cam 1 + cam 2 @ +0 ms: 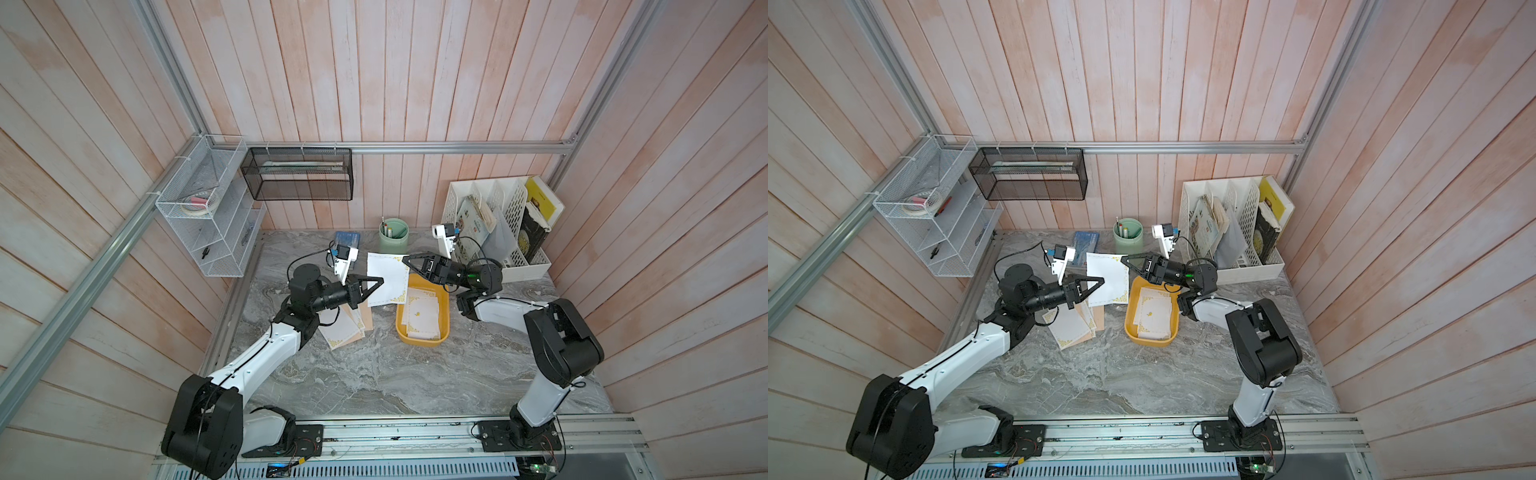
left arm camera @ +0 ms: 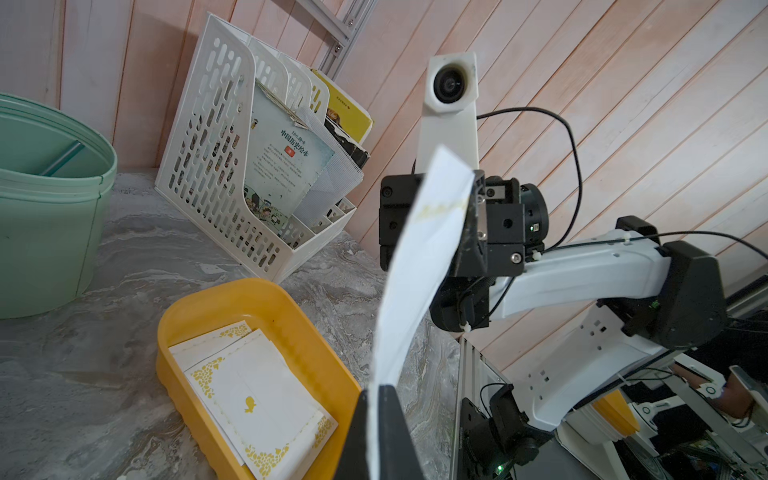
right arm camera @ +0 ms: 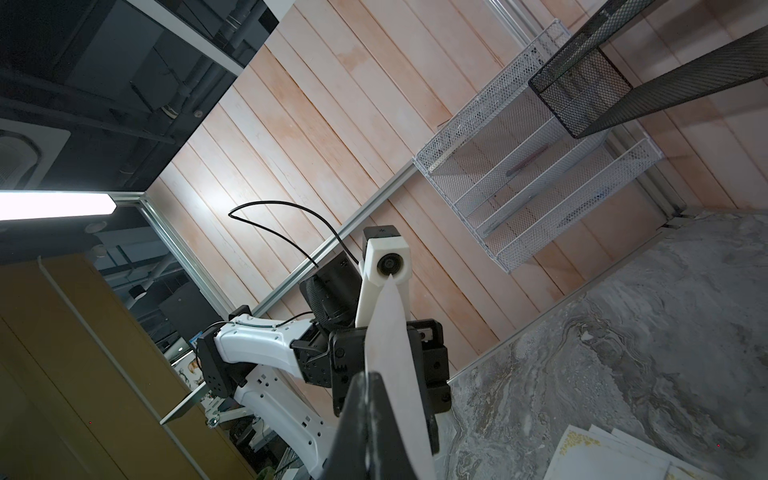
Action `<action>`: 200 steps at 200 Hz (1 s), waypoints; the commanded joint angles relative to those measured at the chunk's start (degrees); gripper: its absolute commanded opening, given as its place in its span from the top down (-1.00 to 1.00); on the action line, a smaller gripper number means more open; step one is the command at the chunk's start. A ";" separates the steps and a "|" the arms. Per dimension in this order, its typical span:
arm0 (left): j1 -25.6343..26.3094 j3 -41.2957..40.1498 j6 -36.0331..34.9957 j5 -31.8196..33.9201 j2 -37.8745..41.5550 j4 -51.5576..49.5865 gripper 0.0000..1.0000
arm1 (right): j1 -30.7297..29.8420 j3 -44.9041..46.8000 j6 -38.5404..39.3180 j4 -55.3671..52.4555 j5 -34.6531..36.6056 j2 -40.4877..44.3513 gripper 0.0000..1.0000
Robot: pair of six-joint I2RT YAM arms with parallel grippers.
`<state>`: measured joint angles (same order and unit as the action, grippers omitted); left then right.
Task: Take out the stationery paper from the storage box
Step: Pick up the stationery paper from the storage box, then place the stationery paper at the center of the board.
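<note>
One white sheet of stationery paper [image 1: 388, 278] [image 1: 1108, 276] with gold corners hangs in the air between both arms. My left gripper [image 1: 380, 282] [image 2: 376, 399] is shut on its near-left edge. On the far right corner my right gripper [image 1: 405, 261] [image 3: 368, 386] is shut as well. The held sheet [image 2: 419, 266] [image 3: 390, 340] shows edge-on in both wrist views. Just right of it, below, sits the mustard-yellow storage box [image 1: 444, 316] [image 1: 1175, 320] [image 2: 232, 291], with more sheets [image 1: 422, 313] [image 2: 257, 395] lying flat inside. A loose pile of sheets [image 1: 347, 328] [image 1: 1073, 328] lies on the table under my left wrist.
A green pen cup [image 1: 393, 235] and a blue booklet [image 1: 348, 239] stand at the back of the marble table. The white file organizer [image 1: 498, 224] with books fills the back right corner. A black mesh basket [image 1: 297, 174] and a white wire rack [image 1: 208, 208] hang on the walls.
</note>
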<state>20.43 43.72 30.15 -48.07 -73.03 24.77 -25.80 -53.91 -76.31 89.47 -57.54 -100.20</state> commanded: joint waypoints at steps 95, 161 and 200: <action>-1.80 0.68 -7.69 14.59 4.40 -20.26 1.00 | -0.19 -4.58 46.07 -66.26 20.73 16.47 0.04; -12.92 -3.12 1.20 25.39 0.88 -33.12 1.00 | -0.30 -7.50 52.44 -88.69 39.28 14.34 -0.01; -13.75 -5.39 3.07 26.77 -0.68 -33.91 1.00 | -0.41 -11.60 52.90 -97.94 47.36 8.88 -0.01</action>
<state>6.81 39.66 31.18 -23.75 -73.21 -6.50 -25.85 -62.00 -25.32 0.99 -17.91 -88.29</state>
